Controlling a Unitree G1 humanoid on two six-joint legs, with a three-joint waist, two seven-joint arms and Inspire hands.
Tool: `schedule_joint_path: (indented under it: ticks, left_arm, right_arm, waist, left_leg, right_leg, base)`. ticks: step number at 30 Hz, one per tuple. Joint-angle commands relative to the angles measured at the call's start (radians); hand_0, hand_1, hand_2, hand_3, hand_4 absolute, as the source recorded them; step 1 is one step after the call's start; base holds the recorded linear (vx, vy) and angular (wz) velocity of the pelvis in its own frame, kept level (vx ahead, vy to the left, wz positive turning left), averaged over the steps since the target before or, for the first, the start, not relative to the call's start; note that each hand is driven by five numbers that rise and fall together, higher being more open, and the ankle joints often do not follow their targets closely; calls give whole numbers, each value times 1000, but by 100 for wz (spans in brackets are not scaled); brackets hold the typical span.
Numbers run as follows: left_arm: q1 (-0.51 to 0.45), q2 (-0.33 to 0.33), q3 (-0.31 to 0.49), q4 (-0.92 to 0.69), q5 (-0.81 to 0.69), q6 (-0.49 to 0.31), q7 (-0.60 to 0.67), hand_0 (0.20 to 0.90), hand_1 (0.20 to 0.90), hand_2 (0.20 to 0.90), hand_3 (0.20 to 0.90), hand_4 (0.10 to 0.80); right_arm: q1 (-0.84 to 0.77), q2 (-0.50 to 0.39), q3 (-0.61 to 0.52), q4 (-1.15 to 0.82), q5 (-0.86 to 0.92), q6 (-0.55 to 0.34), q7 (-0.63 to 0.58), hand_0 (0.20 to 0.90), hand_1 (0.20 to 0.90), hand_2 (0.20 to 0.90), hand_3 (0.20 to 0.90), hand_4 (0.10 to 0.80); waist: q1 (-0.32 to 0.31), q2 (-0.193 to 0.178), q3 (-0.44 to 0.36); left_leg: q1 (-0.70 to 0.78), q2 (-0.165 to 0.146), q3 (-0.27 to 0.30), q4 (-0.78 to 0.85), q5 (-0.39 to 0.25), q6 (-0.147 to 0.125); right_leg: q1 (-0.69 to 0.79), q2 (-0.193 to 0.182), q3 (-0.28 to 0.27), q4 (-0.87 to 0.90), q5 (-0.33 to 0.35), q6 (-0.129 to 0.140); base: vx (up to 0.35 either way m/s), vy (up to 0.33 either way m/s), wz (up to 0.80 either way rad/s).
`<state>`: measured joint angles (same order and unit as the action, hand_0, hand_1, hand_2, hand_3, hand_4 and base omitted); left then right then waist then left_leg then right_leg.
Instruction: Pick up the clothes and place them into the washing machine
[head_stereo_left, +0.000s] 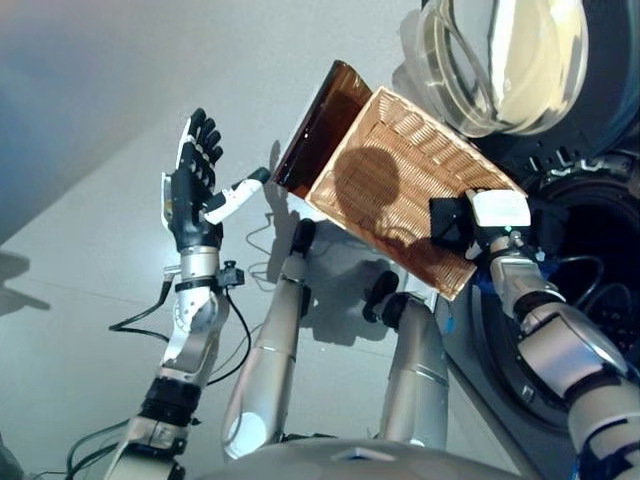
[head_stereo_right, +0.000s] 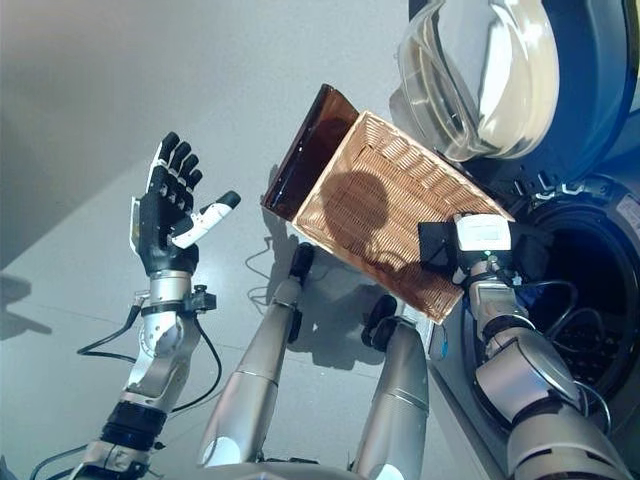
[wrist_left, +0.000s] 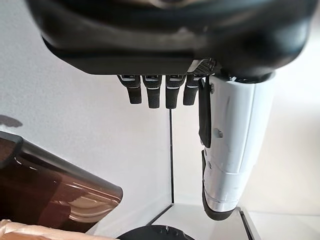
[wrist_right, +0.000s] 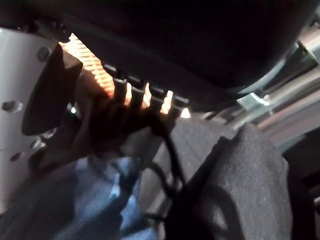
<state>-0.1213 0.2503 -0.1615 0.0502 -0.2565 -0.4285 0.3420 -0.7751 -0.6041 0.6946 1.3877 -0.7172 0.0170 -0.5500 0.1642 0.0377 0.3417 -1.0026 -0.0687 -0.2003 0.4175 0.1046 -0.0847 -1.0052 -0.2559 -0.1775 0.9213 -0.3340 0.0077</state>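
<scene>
i can read no text, number or sign anywhere here. the washer (head_stereo_right: 590, 150) has a row of small marks along its dark front panel near the door (head_stereo_right: 480, 70), but they are too small and blurred for me to make out. the basket (head_stereo_left: 400, 190) bears no label that i can see, and nothing legible shows past either of my wrists.

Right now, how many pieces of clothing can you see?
2: a blue garment and a dark grey garment, both just beyond the right hand over the basket at the washing machine. More may be hidden.
</scene>
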Motion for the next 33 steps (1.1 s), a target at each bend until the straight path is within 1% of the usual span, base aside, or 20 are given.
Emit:
schedule_joint_path:
  ticks: [1, 10, 17, 21, 25, 26, 27, 33]
  left_arm:
    - [-24, -13, 57, -98, -2, -142, 10, 900, 900, 900, 900, 800]
    - [-27, -25, 53, -77, -33, -148, -5, 900, 900, 900, 900, 800]
    - [-28, -31, 43, -42, -50, -150, -8, 900, 900, 900, 900, 800]
    - [-28, -27, 46, -35, -50, -148, -8, 900, 900, 900, 900, 800]
    - [-22, -30, 49, -32, -59, -150, -13, 900, 900, 900, 900, 800]
    - [-21, -31, 48, -33, -59, -150, -14, 900, 900, 900, 900, 800]
    - [-21, -30, 49, -39, -61, -149, -16, 900, 900, 900, 900, 800]
    - [19, -32, 48, -56, -69, -147, -37, 900, 900, 900, 900, 800]
  right_arm:
    - [37, -24, 45, 38, -28, 13, 35, 200, 200, 200, 200, 300]
    - [43, -27, 44, 49, -45, 17, 36, 200, 200, 200, 200, 300]
    - [71, -39, 7, 37, -30, 18, 32, 200, 200, 200, 200, 300]
    - [86, -59, -19, 37, -18, 23, 30, 200, 200, 200, 200, 300]
    - [101, -86, -51, 37, -3, 29, 33, 200, 200, 200, 200, 300]
    - [106, -96, -65, 36, 7, 29, 34, 200, 200, 200, 200, 300]
    - [114, -105, -78, 34, 17, 29, 35, 200, 200, 200, 200, 300]
    - [160, -146, -170, 52, 97, 22, 38, 200, 200, 200, 200, 300]
  waist:
    - [13, 37, -60]
    - [34, 50, -63]
    - [36, 56, -57]
    - [29, 62, -62]
    - [23, 77, -63]
    - [23, 83, -63]
    - [23, 94, -60]
    - [8, 134, -75]
  left_leg:
    - [-43, -27, -15, 135, -166, 14]
    - [-31, -38, -15, 92, -143, 13]
    - [32, -43, -9, 40, -128, 17]
    - [102, -46, 16, -35, -108, 19]
    - [199, -47, 42, -122, -85, 29]
    - [222, -46, 45, -143, -78, 31]
    - [235, -43, 50, -167, -41, 33]
    - [333, -54, 92, -244, -28, 48]
  right_leg:
    - [-36, 14, 57, -127, 138, 45]
    - [-26, -2, 61, -142, 142, 49]
    - [29, -12, 63, -184, 155, 54]
    - [91, -12, 72, -260, 183, 60]
    - [166, -9, 91, -348, 221, 71]
    - [186, -9, 97, -370, 232, 74]
    - [200, -9, 94, -404, 274, 71]
    - [277, -18, 136, -504, 319, 89]
  base:
    - [0, 0, 0]
    - [11, 22, 12]
    - [41, 14, 2]
    - [50, 52, -3]
    - [53, 107, -22]
    - [-50, 114, -31]
    - [-53, 119, -20]
    - [25, 125, -20]
